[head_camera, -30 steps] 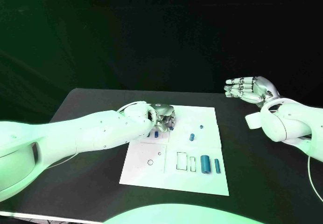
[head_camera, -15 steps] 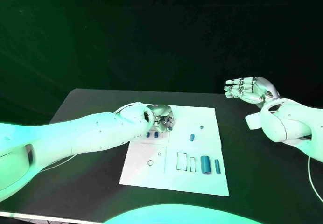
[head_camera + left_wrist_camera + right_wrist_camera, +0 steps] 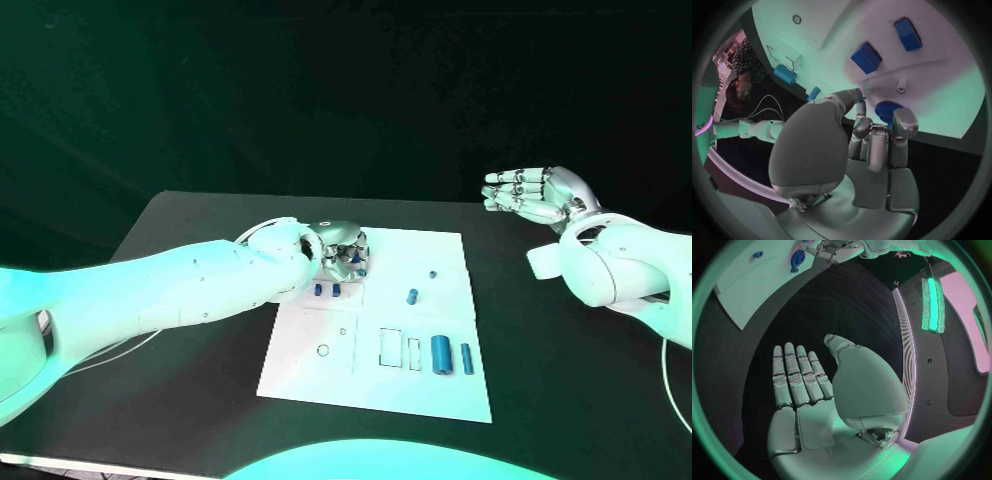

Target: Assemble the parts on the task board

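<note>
Black table point(image 3: 188, 330) w/ dark backdrop; white task board point(image 3: 433, 385) sits mid-table.

Change, left side first: the left hand point(image 3: 340, 252) has crept a little toward 9 o'clock along the board's far-left corner over the last second. Two small blue parts point(image 3: 326, 290) at the board's 10 o'clock, partly under the hand before, now lie clear just below it. In the left wrist view the fingers point(image 3: 903, 124) are curled in around a round blue part point(image 3: 887, 111), so I read it as gripping that piece, low over the board surface near a small peg point(image 3: 901, 90). Probably mid-placement: part carried toward a seat at the far corner, not yet let go. Exact contact w/ the board: can't tell.

Moving right: outlined slots point(image 3: 392, 346) at board centre, approx 6 o'clock of the hand, look unfilled. A lone blue part point(image 3: 411, 295) lies at centre, a tiny one point(image 3: 431, 271) above it. Two long blue cylinders point(image 3: 449, 355) lie side by side at the board's 4 o'clock, untouched.

Far right: right hand point(image 3: 537, 194) hangs off the board at 2 o'clock, well apart, fingers stretched out, nothing in it, unchanged.

Obstacles: the left hand's own bulk hides its target from the head view; the two small parts sit near the wrist and could get nudged on retreat.
</note>
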You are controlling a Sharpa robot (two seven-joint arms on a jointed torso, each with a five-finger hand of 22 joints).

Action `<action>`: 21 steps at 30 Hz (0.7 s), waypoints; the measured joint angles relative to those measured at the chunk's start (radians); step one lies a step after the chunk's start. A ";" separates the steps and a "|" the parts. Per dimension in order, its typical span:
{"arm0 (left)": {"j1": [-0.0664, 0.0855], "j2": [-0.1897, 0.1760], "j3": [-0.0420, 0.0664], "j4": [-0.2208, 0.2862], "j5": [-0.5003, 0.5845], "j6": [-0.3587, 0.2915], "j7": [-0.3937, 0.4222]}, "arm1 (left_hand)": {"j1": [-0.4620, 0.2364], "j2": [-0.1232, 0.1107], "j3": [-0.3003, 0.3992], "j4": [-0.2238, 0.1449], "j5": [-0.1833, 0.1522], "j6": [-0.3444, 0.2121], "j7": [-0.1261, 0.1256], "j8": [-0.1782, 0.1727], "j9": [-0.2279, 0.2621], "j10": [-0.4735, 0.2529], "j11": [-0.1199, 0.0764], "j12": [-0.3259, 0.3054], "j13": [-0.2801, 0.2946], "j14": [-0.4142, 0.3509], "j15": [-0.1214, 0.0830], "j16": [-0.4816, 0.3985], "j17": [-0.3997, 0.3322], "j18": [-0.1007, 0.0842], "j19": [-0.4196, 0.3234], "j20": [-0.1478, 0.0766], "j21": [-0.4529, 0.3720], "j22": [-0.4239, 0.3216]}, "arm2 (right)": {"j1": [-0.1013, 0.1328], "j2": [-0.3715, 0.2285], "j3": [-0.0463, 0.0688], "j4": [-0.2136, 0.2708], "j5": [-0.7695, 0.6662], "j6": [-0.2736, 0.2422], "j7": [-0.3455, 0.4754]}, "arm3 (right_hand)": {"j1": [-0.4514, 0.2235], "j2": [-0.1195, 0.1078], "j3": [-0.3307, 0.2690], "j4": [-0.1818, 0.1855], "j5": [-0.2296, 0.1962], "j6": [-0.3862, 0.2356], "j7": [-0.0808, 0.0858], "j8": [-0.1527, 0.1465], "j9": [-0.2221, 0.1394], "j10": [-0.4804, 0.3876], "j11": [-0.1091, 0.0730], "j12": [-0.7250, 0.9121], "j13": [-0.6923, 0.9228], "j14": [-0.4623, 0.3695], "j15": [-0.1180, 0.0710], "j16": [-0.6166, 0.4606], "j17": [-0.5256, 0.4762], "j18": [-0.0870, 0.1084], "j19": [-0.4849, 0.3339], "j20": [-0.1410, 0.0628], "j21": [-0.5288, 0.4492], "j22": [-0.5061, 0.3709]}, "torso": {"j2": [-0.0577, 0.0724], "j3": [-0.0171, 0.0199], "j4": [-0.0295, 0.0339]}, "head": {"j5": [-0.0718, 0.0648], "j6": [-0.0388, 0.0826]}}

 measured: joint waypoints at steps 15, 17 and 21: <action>0.014 -0.068 0.035 0.056 0.009 0.009 -0.018 | 0.000 0.000 0.001 -0.001 0.000 0.003 -0.003 -0.002 0.001 0.000 0.000 0.000 0.001 0.000 0.000 0.000 0.000 0.000 0.000 0.000 0.000 0.003 | 0.000 -0.001 0.000 -0.002 0.000 0.000 0.000 | 0.000 0.000 0.000 0.000 0.000 0.000 0.000 0.000 0.000 0.000 0.000 0.000 0.000 0.000 0.000 0.000 0.000 0.000 0.000 0.000 0.000 0.000 | 0.000 -0.0010 0.0012 | 0.002 0.002; 0.017 -0.074 0.036 0.057 0.009 0.012 -0.021 | 0.000 0.000 0.001 -0.001 0.000 0.003 -0.003 -0.002 0.001 0.000 0.000 0.000 0.001 0.000 0.000 0.000 0.000 0.000 0.000 0.000 0.000 0.003 | 0.000 -0.001 0.000 -0.002 0.000 0.000 0.000 | 0.000 0.000 0.000 0.000 0.000 0.000 0.000 0.000 0.000 0.000 0.000 0.000 0.000 0.000 0.000 0.000 0.000 0.000 0.000 0.000 0.000 0.000 | 0.000 -0.0011 0.0012 | 0.003 0.001; 0.018 -0.083 0.037 0.056 0.009 0.019 -0.027 | 0.000 0.000 0.001 -0.001 0.000 0.003 -0.003 -0.002 0.001 0.004 -0.004 0.000 0.001 0.004 -0.004 0.000 0.000 0.000 0.000 0.000 0.000 0.003 | 0.000 -0.001 0.000 -0.002 0.000 0.000 0.000 | 0.000 0.000 0.000 0.000 0.000 0.000 0.000 0.000 0.000 0.000 0.000 0.000 0.000 0.000 0.000 0.000 0.000 0.000 0.000 0.000 0.000 0.000 | 0.000 -0.0016 0.0012 | 0.004 0.001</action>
